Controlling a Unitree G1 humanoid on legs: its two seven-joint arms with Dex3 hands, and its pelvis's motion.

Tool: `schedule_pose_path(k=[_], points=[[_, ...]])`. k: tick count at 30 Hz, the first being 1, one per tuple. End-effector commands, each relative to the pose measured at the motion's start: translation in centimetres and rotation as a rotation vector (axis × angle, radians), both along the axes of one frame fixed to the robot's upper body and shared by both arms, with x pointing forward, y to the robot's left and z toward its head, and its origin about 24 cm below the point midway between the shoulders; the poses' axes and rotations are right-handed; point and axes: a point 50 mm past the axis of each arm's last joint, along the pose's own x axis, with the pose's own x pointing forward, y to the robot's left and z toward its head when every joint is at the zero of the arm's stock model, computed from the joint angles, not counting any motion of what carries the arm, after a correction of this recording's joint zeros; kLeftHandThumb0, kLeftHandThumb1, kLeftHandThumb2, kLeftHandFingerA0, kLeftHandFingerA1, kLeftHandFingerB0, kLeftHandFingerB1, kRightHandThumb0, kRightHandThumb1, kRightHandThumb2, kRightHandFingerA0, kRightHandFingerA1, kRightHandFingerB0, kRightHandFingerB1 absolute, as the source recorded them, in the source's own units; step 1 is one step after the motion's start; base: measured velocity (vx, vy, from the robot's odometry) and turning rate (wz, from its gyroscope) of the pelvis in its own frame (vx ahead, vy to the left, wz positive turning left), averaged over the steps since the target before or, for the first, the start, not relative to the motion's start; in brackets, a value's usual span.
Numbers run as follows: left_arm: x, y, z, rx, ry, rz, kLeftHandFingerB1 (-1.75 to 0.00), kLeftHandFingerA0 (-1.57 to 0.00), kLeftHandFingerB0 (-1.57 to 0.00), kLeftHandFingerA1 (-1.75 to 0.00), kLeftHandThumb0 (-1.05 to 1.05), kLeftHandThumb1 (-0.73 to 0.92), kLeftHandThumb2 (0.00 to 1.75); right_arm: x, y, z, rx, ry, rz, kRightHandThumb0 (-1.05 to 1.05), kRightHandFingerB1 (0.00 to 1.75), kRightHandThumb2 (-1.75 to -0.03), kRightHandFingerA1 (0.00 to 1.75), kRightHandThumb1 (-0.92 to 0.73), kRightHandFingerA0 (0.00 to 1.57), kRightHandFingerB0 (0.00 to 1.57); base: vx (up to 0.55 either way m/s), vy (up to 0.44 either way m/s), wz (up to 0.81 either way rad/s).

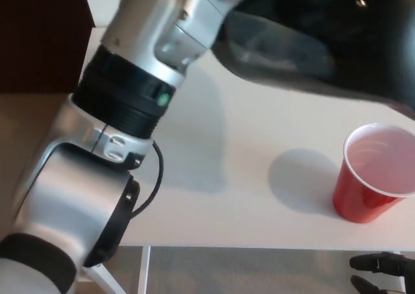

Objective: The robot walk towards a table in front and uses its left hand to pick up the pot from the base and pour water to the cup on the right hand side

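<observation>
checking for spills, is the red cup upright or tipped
Upright: the red plastic cup stands on its base on the white table, round mouth facing up beneath the black pot.

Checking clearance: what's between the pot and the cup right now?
Nothing: in the head view the pot hangs clear above the cup, only bare table showing between.

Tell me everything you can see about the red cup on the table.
The red cup looks like a disposable plastic one, with a pale inside and a thin white rim. It stands upright and open near the front right edge of the white table, casting a round shadow to its left. Nothing touches it; the dark pot hangs above it.
</observation>
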Motion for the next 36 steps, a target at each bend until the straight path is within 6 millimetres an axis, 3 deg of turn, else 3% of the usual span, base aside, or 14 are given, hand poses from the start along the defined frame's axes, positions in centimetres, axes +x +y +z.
schedule_pose_path(k=[1, 2, 8, 9, 11, 14, 20, 22, 23, 24, 26, 32, 34, 36], points=[[5.5, 13.2, -3.4, -1.036, 0.836, -0.099, -1.22, -1.11, -0.73, -1.36, -0.03, 0.7, 0.88, 0.2, -0.7, 0.3, -0.034, -0.004, -0.008, -0.71, 0.78, -0.87, 0.8, -0.23, 0.93, 0.61, 0.0, 0.0, 0.0], [5.5, 14.0, -4.9, -1.08, 0.867, -0.103, -1.18, -1.03, -0.69, -1.47, -0.05, 0.78, 0.76, 0.1, -0.6, 0.2, -0.029, -0.001, -0.005, -0.77, 0.78, -0.71, 0.74, -0.33, 0.96, 0.64, 0.0, 0.0, 0.0], [4.9, 16.0, -12.2, -1.194, 0.996, -0.03, -1.24, -0.92, -0.65, -1.57, -0.05, 0.74, 0.78, -0.1, -0.5, 0.0, -0.061, 0.014, 0.025, -0.76, 0.77, -0.7, 0.72, -0.34, 0.96, 0.64, 0.0, 0.0, 0.0], [4.7, 16.1, -13.3, -1.215, 1.013, -0.027, -1.31, -0.87, -0.63, -1.66, -0.03, 0.74, 0.77, -0.1, -0.4, 0.0, -0.061, 0.013, 0.029, -0.76, 0.79, -0.88, 0.78, -0.24, 0.94, 0.62, 0.0, 0.0, 0.0], [4.2, 16.3, -15.0, -1.247, 1.044, -0.029, -1.33, -0.82, -0.58, -1.71, -0.06, 0.76, 0.76, 0.0, -0.2, 0.0, -0.063, 0.009, 0.04, -0.76, 0.78, -0.88, 0.78, -0.24, 0.92, 0.61, 0.0, 0.0, 0.0], [3.5, 16.6, -18.2, -1.258, 1.115, 0.002, -1.26, -0.93, -0.67, -1.57, -0.04, 0.73, 0.81, 0.3, -0.1, 0.1, -0.058, 0.009, 0.032, -0.71, 0.79, -0.72, 0.73, -0.33, 0.93, 0.63, 0.0, 0.0, 0.0], [2.7, 15.6, -21.5, -1.329, 1.209, 0.007, -1.29, -0.82, -0.59, -1.69, -0.04, 0.75, 0.79, 0.9, 0.1, 0.5, -0.066, -0.005, 0.051, -0.72, 0.78, -0.91, 0.8, -0.25, 0.89, 0.58, 0.0, 0.0, 0.0], [2.6, 15.4, -22.1, -1.345, 1.226, 0.002, -1.26, -0.85, -0.6, -1.64, -0.02, 0.78, 0.72, 1.2, 0.1, 0.6, -0.076, -0.007, 0.051, -0.72, 0.78, -0.9, 0.8, -0.25, 0.92, 0.6, 0.0, 0.0, 0.0], [2.5, 15.3, -22.8, -1.353, 1.241, 0.004, -1.19, -0.9, -0.64, -1.58, -0.04, 0.78, 0.73, 1.3, 0.1, 0.7, -0.086, -0.011, 0.062, -0.72, 0.77, -0.74, 0.73, -0.35, 0.93, 0.61, 0.0, 0.0, 0.0], [2.3, 15.1, -23.5, -1.358, 1.256, -0.001, -1.13, -0.9, -0.62, -1.56, -0.06, 0.78, 0.7, 1.4, 0.1, 0.8, -0.09, -0.013, 0.067, -0.71, 0.77, -0.9, 0.79, -0.27, 0.89, 0.59, 0.0, 0.0, 0.0], [2.2, 14.9, -24.2, -1.369, 1.277, -0.01, -1.13, -0.9, -0.61, -1.56, -0.07, 0.79, 0.68, 1.5, 0.1, 0.8, -0.089, -0.015, 0.068, -0.71, 0.77, -0.9, 0.79, -0.27, 0.89, 0.58, 0.0, 0.0, 0.0], [2.0, 14.3, -25.0, -1.372, 1.311, -0.006, -1.2, -0.79, -0.55, -1.7, -0.09, 0.84, 0.63, 1.7, 0.2, 0.9, -0.086, -0.023, 0.085, -0.73, 0.76, -0.91, 0.78, -0.27, 0.87, 0.56, 0.0, 0.0, 0.0], [2.3, 14.1, -24.9, -1.347, 1.325, 0.011, -0.96, -0.8, -0.58, -1.62, -0.1, 0.83, 0.65, 1.9, 0.2, 1.1, -0.087, -0.029, 0.089, -0.75, 0.77, -0.9, 0.79, -0.28, 0.9, 0.57, 0.0, 0.0, 0.0], [2.4, 14.0, -24.7, -1.334, 1.325, 0.019, -1.0, -0.8, -0.6, -1.58, -0.12, 0.83, 0.65, 1.9, 0.2, 1.1, -0.089, -0.029, 0.092, -0.73, 0.76, -0.9, 0.78, -0.28, 0.9, 0.57, 0.0, 0.0, 0.0]])
